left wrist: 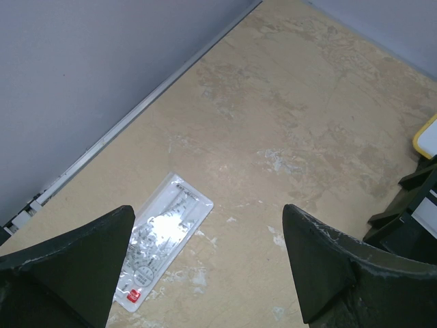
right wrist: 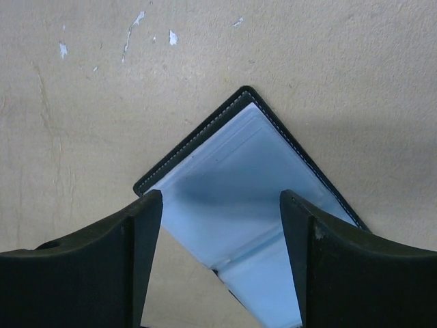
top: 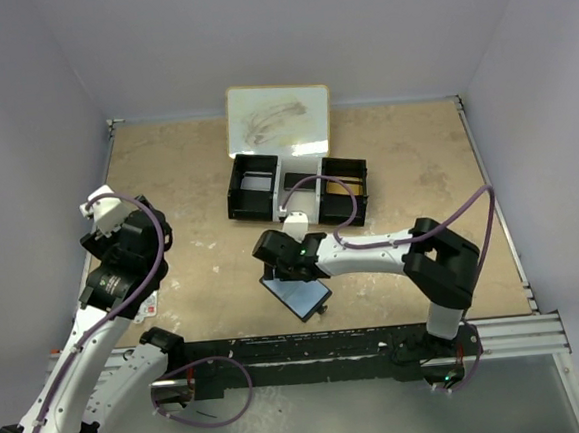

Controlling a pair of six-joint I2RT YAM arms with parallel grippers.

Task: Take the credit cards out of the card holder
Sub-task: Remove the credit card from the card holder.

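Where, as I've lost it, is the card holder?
Top view: the card holder lies open at centre, under the right gripper, nearer than the tray.

Black & white 3-compartment tray [top: 234, 193] sits mid-worktop [top: 176, 175], toward the rear. Smudged whiteboard [top: 278, 120] just behind it, by the back wall. Worktop tan, scuffed w/ white marks.

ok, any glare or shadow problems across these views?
Left wrist: glare washes out the print in the middle of the white card. Right wrist: a soft shadow crosses the shiny blue inside of the card holder, just ahead of the right pincer; the stitching stays sharp. Top external: even light, only faint shadows on the table.
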